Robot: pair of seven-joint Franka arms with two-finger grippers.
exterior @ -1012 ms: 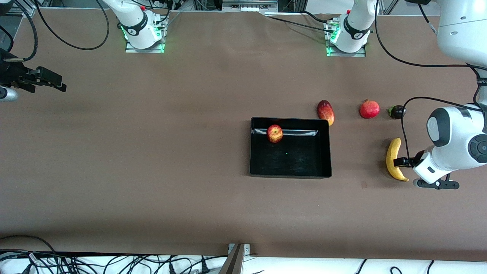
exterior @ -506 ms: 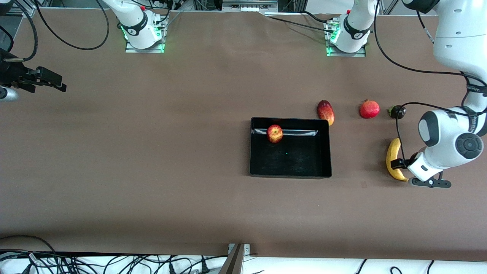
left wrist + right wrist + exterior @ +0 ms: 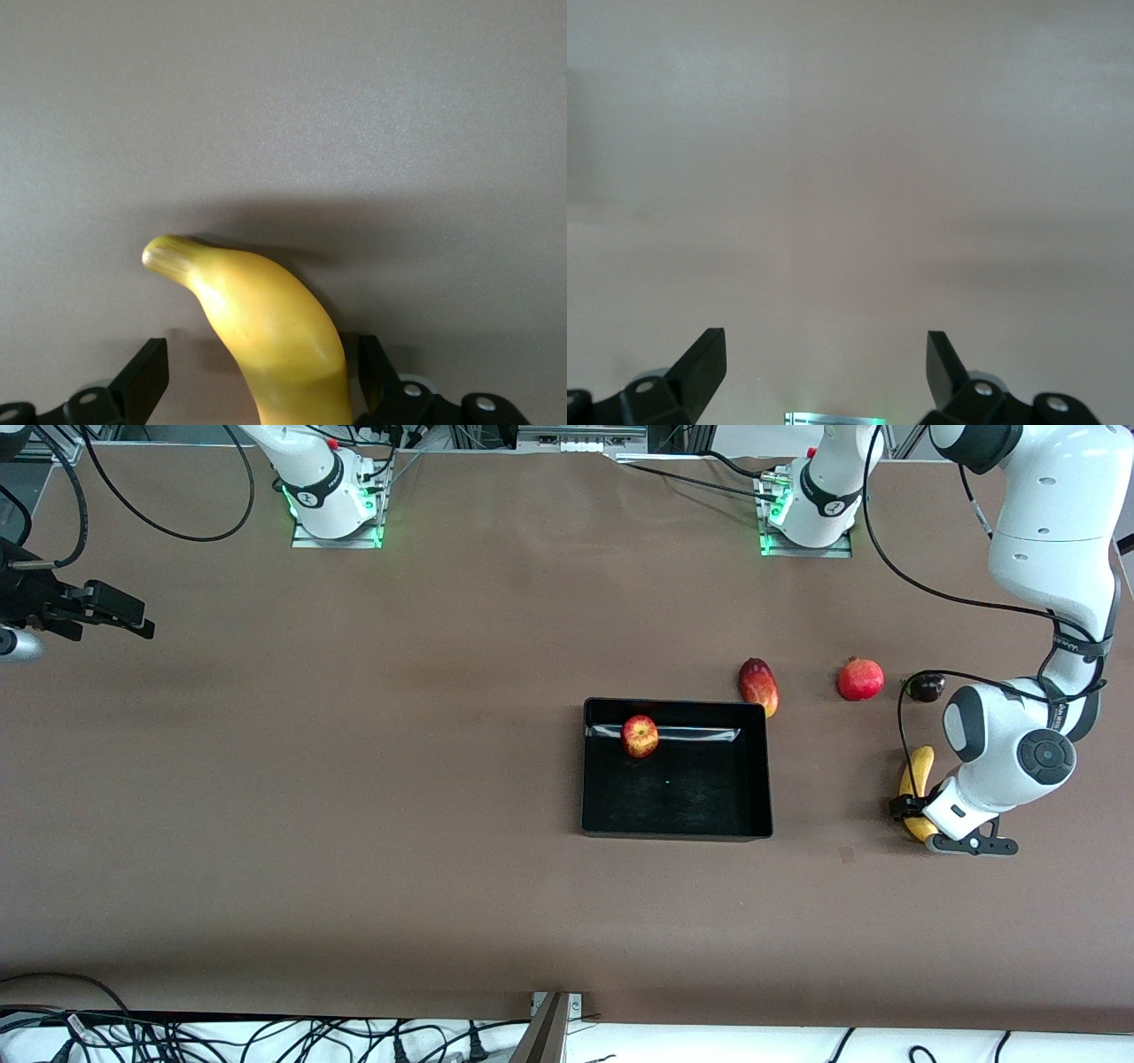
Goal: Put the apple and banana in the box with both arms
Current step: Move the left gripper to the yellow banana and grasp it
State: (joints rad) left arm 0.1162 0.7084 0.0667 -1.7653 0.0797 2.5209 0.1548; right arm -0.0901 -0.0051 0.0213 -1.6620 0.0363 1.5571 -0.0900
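The yellow banana (image 3: 918, 769) lies on the brown table toward the left arm's end, its nearer half hidden under the left hand. My left gripper (image 3: 912, 815) is down over it. In the left wrist view the banana (image 3: 266, 328) runs between the black fingers (image 3: 146, 376). The left gripper (image 3: 260, 350) is open, with a gap showing on one side. The red and yellow apple (image 3: 640, 736) sits inside the black box (image 3: 673, 835), near its wall farthest from the camera. My right gripper (image 3: 140, 622) waits open at the right arm's end of the table, and the right gripper (image 3: 824, 341) holds nothing.
Farther from the camera than the banana stand a red-yellow oval fruit (image 3: 758, 685) beside the box's corner, a round red fruit with a crown tip (image 3: 860, 679) and a small dark fruit (image 3: 924, 686). Cables hang along the table's near edge.
The left hand has shifted toward the box and come down over the banana, covering more of it. The right arm, apple and box have not moved.
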